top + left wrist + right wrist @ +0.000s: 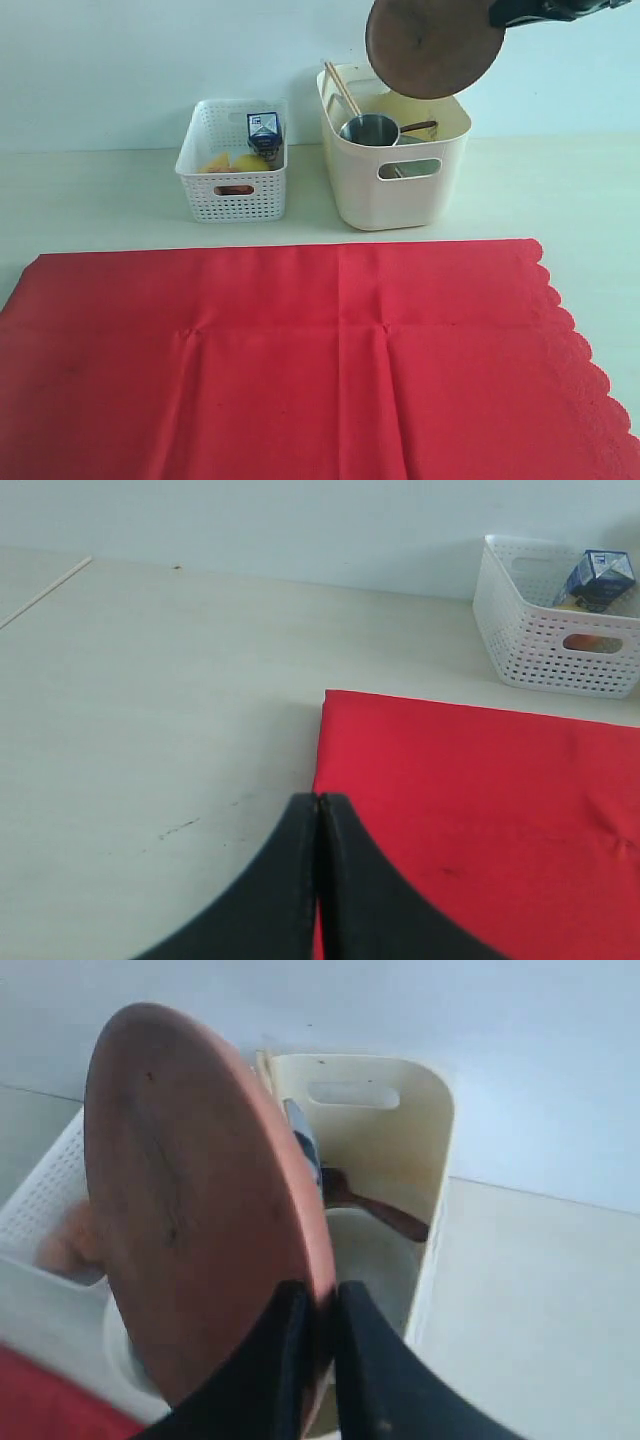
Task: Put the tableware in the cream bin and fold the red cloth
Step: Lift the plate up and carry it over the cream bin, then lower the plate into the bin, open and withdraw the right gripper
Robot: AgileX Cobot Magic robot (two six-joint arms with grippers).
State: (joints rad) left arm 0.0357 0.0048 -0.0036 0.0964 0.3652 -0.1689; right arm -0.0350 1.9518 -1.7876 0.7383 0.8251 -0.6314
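The brown round plate (432,45) hangs in the air, tipped up on its edge, just above the open top of the cream bin (390,200). The right gripper (322,1298) pinches the plate's rim, its two dark fingers clamped on either side of it. The bin stands toward the far edge of the table (100,200), a little right of the middle. Inside it a steel cup (370,130) sits against the front wall, two long wooden chopsticks (341,88) lean up at the far left corner, and a dark wooden spoon (418,127) lies to the right of the cup.

The red cloth (300,360) is spread flat and unfolded along the near edge of the table, its scalloped edge on the right, with faint creases across it. The left gripper (318,815) hangs over the cloth's left edge with its jaws pressed together and nothing between them.

A white perforated basket (232,200) stands just left of the bin, apart from it, holding a blue-white milk carton (264,130) and some food
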